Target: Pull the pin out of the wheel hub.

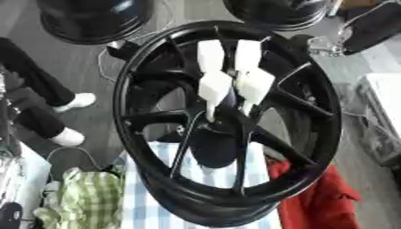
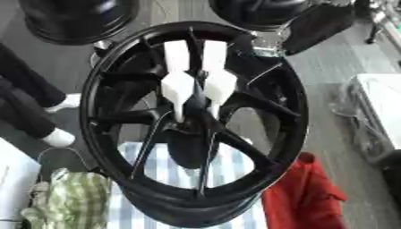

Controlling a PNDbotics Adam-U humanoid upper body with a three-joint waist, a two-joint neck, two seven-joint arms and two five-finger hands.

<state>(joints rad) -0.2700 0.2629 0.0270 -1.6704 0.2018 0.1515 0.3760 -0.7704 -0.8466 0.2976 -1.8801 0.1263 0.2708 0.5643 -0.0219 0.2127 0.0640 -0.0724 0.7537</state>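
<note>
While my right hand shows in both views, I can't report a grip. Black wheel hub (image 1: 227, 120) lies flat on the table's blue-striped cloth (image 1: 160, 197); white pins (image 2: 178, 89) sit at its centre. Pins look light, rigid, smooth: I'd pinch the wide upper body.

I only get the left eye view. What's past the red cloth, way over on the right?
Observer: The right eye view shows a dark object right of the red cloth, at the picture's edge. I cannot tell what it is.
Operator: And up above the white table?
Observer: A silvery thing shows in the top right corner, above the white table. It is cut off by the edge.
</note>
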